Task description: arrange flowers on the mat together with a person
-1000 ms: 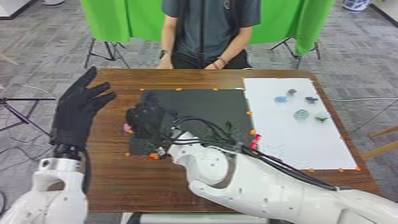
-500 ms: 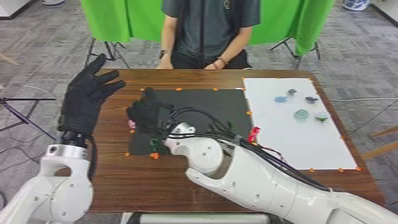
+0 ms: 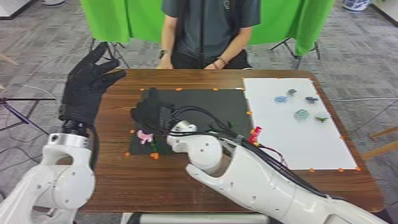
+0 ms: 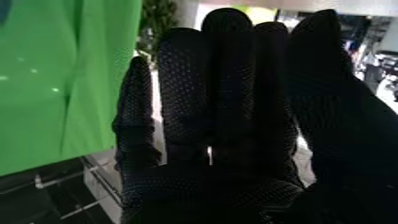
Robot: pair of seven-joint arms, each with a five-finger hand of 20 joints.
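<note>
In the head view, my right hand (image 3: 151, 114) is over the left part of the black mat (image 3: 206, 100), its fingers straight. A pink flower (image 3: 145, 136) with green beside it lies at the mat's left side, just below that hand. My left hand (image 3: 86, 82) stands raised with straight fingers over the table's left edge. The right wrist view has the right hand (image 4: 213, 125) with extended fingers and nothing held between them. The right forearm hides part of the mat.
Several small blue, green and dark pieces, among them a pale green one (image 3: 302, 114), lie on the white sheet (image 3: 306, 145) to the right. A red object (image 3: 255, 134) is beside the right arm. A person sits across the wooden table (image 3: 142, 185), hands at its far edge.
My right hand has shifted up the mat from its lower left part, and more of the pink flower shows. My left hand has moved slightly to the right.
</note>
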